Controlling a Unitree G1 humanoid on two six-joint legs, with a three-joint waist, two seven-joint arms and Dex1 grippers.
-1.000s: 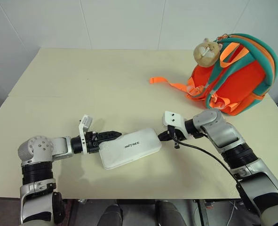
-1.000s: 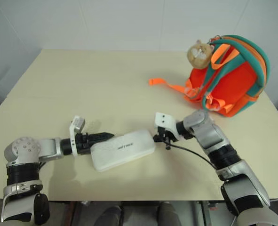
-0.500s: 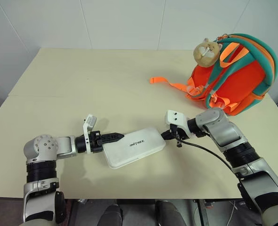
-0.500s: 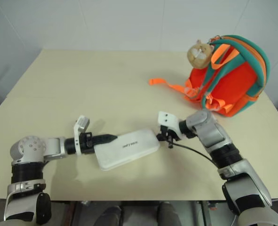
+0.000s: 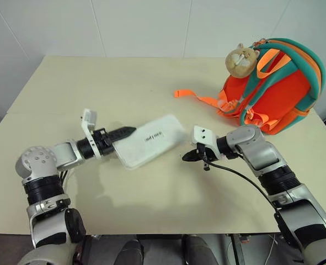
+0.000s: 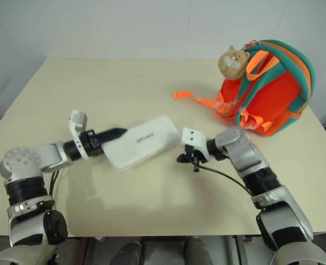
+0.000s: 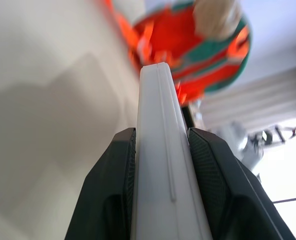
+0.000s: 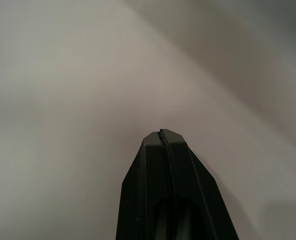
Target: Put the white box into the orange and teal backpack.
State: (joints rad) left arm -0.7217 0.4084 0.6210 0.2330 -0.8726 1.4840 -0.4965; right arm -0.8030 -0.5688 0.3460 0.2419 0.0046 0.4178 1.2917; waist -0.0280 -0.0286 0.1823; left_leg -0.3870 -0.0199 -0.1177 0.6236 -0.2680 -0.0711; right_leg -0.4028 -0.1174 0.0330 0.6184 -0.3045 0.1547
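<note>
White and hard-shelled, the white box (image 5: 150,139) with dark lettering on its top is held clear of the cream table (image 5: 124,94), its shadow cast on the surface below. The left gripper (image 5: 120,134) is clamped on one short end of it, one black finger lying along the top face; from the left wrist view the box (image 7: 163,165) runs edge-on between two black fingers (image 7: 110,185) pressed against its flat sides. The case is tilted, its far end pointing toward the right side of the table, where the orange and teal backpack (image 5: 276,91) stands well apart from it, near the far right corner. The pack sits upright, teal straps arching over its orange body, a tan plush animal toy (image 5: 241,59) hanging at its top and an orange webbing strap (image 5: 196,97) trailing out flat across the tabletop toward the middle. Between box and backpack, just beside the box's free end but not touching it, the right gripper (image 5: 188,157) points leftward with its two black fingers pressed together on nothing, a state the right wrist view confirms with the fingertips (image 8: 164,145) meeting above bare table. A black cable (image 5: 245,179) loops from that gripper back along the right forearm. A white wall (image 5: 151,25) rises behind the table.
</note>
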